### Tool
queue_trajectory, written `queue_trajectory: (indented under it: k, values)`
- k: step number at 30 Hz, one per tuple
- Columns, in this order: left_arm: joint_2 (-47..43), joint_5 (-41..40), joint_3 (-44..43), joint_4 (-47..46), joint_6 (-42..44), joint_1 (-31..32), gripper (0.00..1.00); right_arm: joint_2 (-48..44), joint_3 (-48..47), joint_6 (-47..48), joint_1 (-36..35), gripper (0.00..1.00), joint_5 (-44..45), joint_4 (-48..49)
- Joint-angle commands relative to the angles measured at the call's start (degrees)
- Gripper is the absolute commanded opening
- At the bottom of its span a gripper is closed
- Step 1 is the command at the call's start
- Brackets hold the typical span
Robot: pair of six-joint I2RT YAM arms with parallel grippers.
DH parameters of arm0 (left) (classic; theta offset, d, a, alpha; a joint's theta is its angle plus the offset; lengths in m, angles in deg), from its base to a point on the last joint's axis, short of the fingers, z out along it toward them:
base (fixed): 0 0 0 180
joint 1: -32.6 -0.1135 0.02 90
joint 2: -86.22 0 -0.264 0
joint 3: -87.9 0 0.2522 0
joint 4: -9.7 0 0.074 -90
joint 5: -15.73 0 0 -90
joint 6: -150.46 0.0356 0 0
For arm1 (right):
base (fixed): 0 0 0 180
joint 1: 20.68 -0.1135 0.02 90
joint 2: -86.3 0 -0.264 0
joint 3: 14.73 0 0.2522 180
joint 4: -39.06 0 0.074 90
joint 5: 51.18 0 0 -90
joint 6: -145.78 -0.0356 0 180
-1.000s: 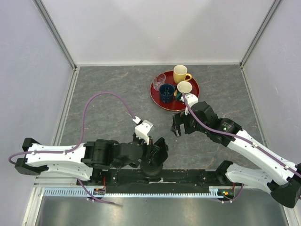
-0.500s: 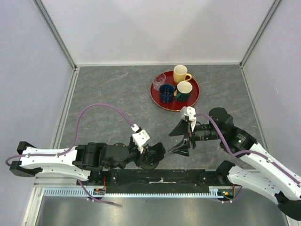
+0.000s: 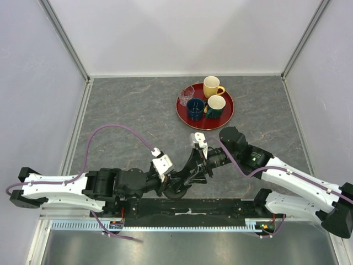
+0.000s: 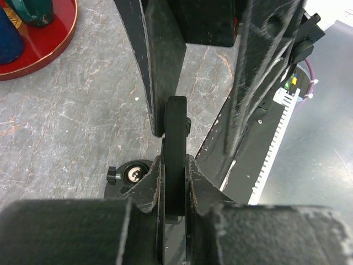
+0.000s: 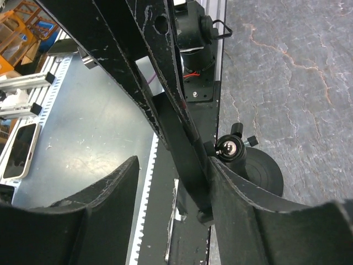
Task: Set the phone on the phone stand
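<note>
My left gripper (image 4: 175,161) is shut on the phone (image 4: 176,127), a thin black slab held on edge. In the top view this left gripper (image 3: 175,178) hangs just over the phone stand (image 3: 176,191), near the table's front edge. The stand (image 4: 129,175) shows its disc base and a shiny ball joint, below and left of the phone. My right gripper (image 3: 194,165) has reached in from the right. Its jaws (image 5: 174,165) straddle the phone (image 5: 185,160): one finger (image 5: 259,215) lies against it, the other finger (image 5: 94,221) stands well apart. The stand (image 5: 242,152) sits just beyond.
A round red tray (image 3: 205,118) at the back centre-right carries a yellow mug (image 3: 211,86), a green mug (image 3: 215,105), a blue mug (image 3: 194,108) and a glass (image 3: 187,94). The black base rail (image 3: 220,208) and toothed metal strip run along the near edge.
The right arm swung from beside the tray down and left to the left gripper, and its jaws have narrowed around the phone. The left gripper kept its hold, settling slightly lower.
</note>
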Motion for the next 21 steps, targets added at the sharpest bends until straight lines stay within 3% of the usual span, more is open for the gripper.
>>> queue_trajectory:
  k: [1, 3, 6, 7, 8, 10, 13, 16, 18, 19, 21]
  values:
    - [-1.8, -0.4, -0.9, -7.8, 2.7, -0.1, 0.02, 1.3, 1.8, -0.1, -2.8, 0.53, -0.7, 8.5]
    - [-2.0, -0.5, -1.0, -7.7, 2.3, 0.0, 0.02, 1.4, 3.4, -1.5, -3.8, 0.48, -0.1, 10.4]
    - [-1.9, -3.0, -2.4, -5.8, -0.1, -0.1, 0.03, 1.0, 5.7, -3.2, -4.8, 0.31, 1.6, 13.3]
    - [-1.7, -4.5, -3.9, -3.6, -2.0, 0.0, 0.17, 0.6, 6.5, -3.8, -5.1, 0.10, 2.5, 15.0]
    - [-1.7, -5.6, -4.6, -2.4, -3.5, -0.1, 0.32, -0.8, 7.3, -4.4, -5.4, 0.00, 4.2, 15.6]
    - [-1.9, -8.7, -7.6, 1.1, -7.3, -0.1, 0.65, -2.8, 9.5, -5.5, -5.3, 0.00, 8.9, 16.3]
    - [-4.1, -13.7, -9.7, 6.8, -15.7, -0.1, 0.74, -6.6, 10.5, -6.1, -5.4, 0.00, 14.1, 14.8]
    - [-7.0, -22.6, -10.7, 17.5, -32.5, -0.2, 0.68, -9.4, 9.6, -5.5, -5.3, 0.00, 16.8, 12.4]
    - [-8.4, -23.6, -10.4, 22.7, -36.1, -0.1, 0.62, -9.8, 9.0, -4.8, -5.4, 0.00, 18.8, 11.7]
    - [-8.5, -25.0, -10.4, 25.4, -41.2, -0.2, 0.46, -9.9, 8.9, -4.3, -5.4, 0.00, 19.4, 11.4]
    - [-7.2, -25.6, -10.3, 32.4, -45.2, -0.2, 0.35, -10.4, 8.8, -3.0, -5.3, 0.00, 21.1, 11.7]
